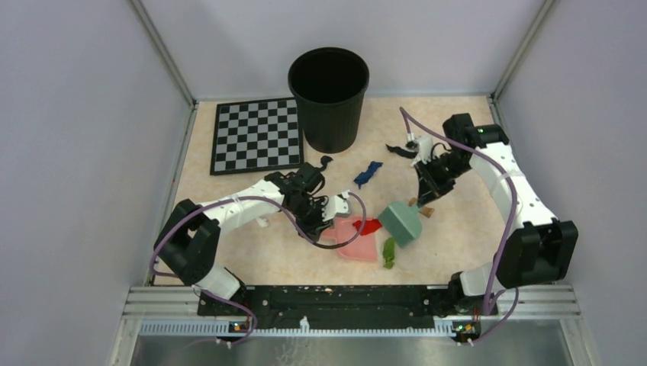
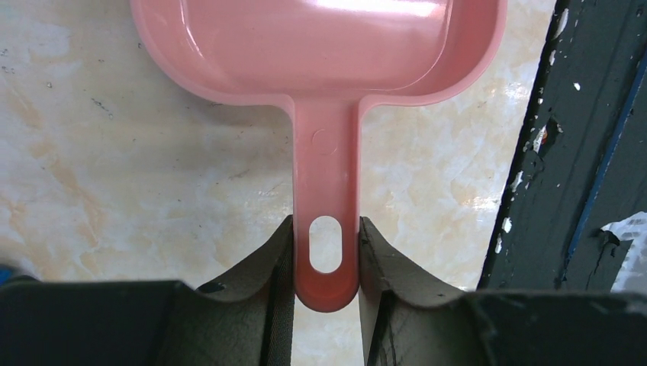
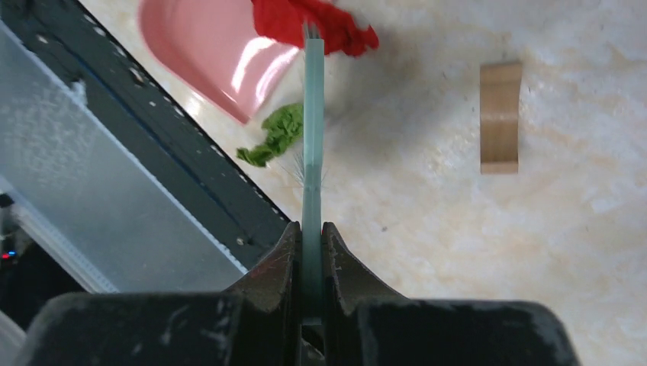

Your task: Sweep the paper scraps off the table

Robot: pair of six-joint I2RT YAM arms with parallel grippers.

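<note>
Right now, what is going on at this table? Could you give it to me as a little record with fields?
Left gripper: shut on the handle of the pink dustpan
Right gripper: shut on the brush
Red scrap: at the dustpan's mouth, by the brush tip
Green scrap: on the table, beside the dustpan
Tan scrap: on the table, apart from the brush
Blue scrap: farther back, unswept
Black scrap: farther back, unswept
Black bin: upright at the back, beside the checkerboard mat

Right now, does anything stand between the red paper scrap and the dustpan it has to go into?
Nothing visible. The red scrap lies at the open edge of the pink dustpan, with the hand brush right beside it.
</note>
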